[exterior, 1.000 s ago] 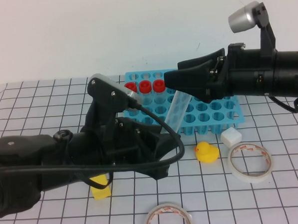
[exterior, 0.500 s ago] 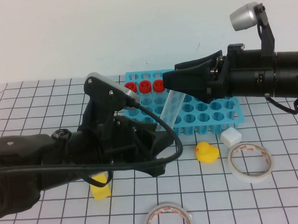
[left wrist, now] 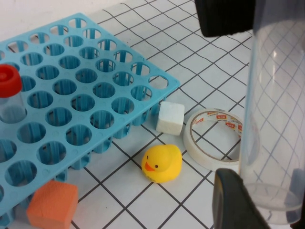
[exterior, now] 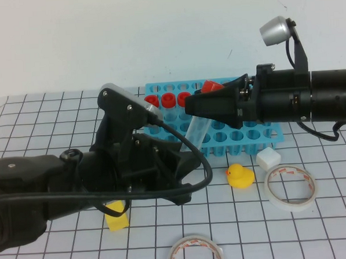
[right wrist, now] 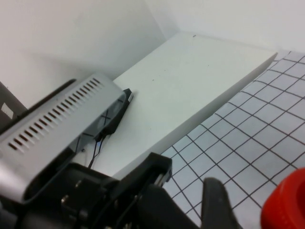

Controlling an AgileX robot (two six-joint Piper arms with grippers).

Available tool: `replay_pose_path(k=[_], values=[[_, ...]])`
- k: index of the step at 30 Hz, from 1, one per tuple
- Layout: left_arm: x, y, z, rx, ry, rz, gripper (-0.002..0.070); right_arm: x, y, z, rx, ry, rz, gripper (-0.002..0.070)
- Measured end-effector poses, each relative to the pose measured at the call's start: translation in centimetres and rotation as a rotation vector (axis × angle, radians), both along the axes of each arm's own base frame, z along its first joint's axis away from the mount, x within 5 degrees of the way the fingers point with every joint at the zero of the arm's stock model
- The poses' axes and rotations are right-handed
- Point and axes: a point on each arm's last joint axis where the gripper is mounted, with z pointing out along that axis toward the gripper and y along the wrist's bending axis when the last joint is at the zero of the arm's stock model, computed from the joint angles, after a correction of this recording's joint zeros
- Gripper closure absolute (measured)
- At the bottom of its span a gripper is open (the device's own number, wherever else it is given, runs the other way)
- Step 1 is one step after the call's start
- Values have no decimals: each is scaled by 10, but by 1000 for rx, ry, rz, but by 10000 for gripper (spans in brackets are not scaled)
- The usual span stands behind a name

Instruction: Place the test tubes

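Observation:
A clear test tube (exterior: 197, 131) leans over the table in front of the blue rack (exterior: 248, 134), and my left gripper (exterior: 189, 162) is shut on its lower end. In the left wrist view the tube (left wrist: 274, 119) stands between that gripper's dark fingers (left wrist: 233, 200). My right gripper (exterior: 209, 101) reaches in from the right, open, with its jaws either side of the tube's red cap (exterior: 212, 86). In the right wrist view a gap shows between the cap (right wrist: 286, 205) and one of the fingers (right wrist: 217, 205). Three red-capped tubes (exterior: 168, 100) stand in the rack's back left.
A yellow duck (exterior: 240, 176), a white cube (exterior: 268, 157) and a tape roll (exterior: 290, 187) lie right of the left arm. Another tape roll (exterior: 195, 253) and a yellow block (exterior: 116, 216) sit near the front. An orange cube (left wrist: 51, 205) lies by the rack (left wrist: 95, 95).
My right gripper has moved left and slightly down over the tube's top, and the red cap now shows between its jaws, which stand narrower. The left arm has shifted a little left.

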Motion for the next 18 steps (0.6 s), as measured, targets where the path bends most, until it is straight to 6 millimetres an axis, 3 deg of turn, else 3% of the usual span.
replay_pose_path(k=[3,6,18], values=[[0,0,0,3,-4,-2,463,0,0,0,1,0,2,329],[0,0,0,5,-6,-3,463,0,0,0,1,0,2,416],[0,0,0,18,-24,-12,463,0,0,0,-1,-4,4,412]])
